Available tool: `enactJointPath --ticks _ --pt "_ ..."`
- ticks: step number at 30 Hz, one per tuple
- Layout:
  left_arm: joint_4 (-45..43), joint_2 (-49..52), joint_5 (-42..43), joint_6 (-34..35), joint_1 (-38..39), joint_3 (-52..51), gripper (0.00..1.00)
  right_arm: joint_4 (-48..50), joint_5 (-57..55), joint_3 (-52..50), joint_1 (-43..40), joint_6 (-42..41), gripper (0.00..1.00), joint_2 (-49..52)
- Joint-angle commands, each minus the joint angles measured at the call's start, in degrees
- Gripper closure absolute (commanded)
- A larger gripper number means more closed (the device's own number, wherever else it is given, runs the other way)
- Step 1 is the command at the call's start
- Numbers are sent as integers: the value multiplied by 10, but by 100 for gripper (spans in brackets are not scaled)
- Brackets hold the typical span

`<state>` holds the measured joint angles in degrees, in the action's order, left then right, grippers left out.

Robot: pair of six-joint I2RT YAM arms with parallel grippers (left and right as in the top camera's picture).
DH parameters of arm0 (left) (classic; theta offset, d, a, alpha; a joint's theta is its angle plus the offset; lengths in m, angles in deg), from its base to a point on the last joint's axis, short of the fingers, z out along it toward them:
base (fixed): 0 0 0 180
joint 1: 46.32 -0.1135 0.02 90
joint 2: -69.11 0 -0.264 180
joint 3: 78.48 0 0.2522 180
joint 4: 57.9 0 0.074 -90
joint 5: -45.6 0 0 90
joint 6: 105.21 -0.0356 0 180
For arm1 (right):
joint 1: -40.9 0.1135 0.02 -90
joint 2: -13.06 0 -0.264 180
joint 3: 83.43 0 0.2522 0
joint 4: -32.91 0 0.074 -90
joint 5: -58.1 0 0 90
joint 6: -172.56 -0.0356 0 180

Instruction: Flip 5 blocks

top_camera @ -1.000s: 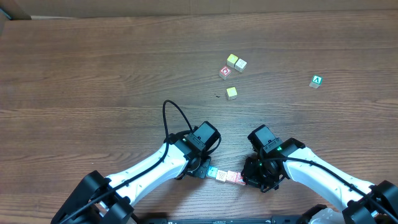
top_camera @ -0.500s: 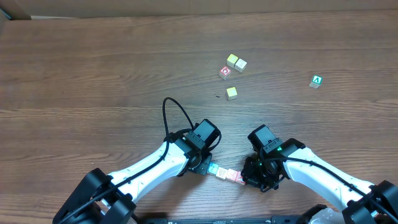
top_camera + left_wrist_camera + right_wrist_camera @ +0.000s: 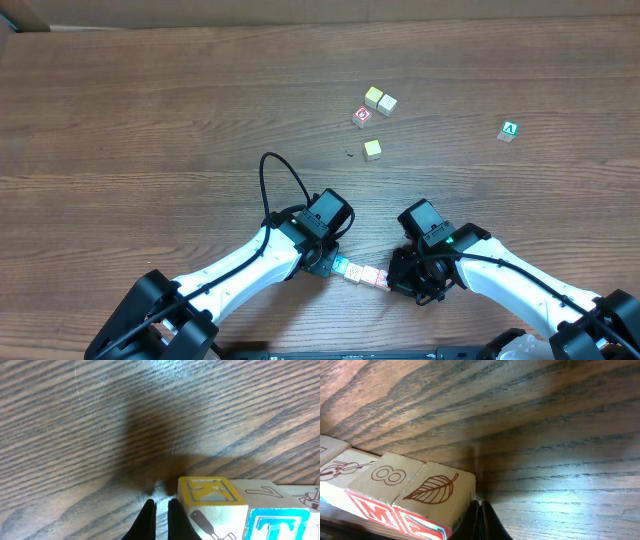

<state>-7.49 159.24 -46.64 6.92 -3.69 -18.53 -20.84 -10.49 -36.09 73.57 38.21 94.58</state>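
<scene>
the wooden table (image 3: pixel 150 120) holds the row of blocks (image 3: pixel 365 277) near its front edge, the cubes touching in a short line between the two claws. the left gripper (image 3: pixel 160 518) has its fingers pressed together just beside one end, and the right gripper (image 3: pixel 481 519) is likewise pinched on nothing beside the leaf-printed cube at the other. the yellow cubes (image 3: pixel 379 100), red-ring cube (image 3: pixel 362 117) and green cube (image 3: pixel 509 130) lie well apart, farther back

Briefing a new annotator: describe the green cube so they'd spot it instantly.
On the wooden table, look right of the cluster of four cubes. The green cube sits alone there, the only one that colour, with a white A on top.
</scene>
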Motion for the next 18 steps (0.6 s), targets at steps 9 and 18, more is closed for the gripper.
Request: enactJointPath --ticks 9,18 --pt "-37 6 47 -29 -10 0 96 22 18 6 2 -33 96 0" --pt "-40 13 47 -54 -10 0 96 21 23 6 2 -46 96 0"
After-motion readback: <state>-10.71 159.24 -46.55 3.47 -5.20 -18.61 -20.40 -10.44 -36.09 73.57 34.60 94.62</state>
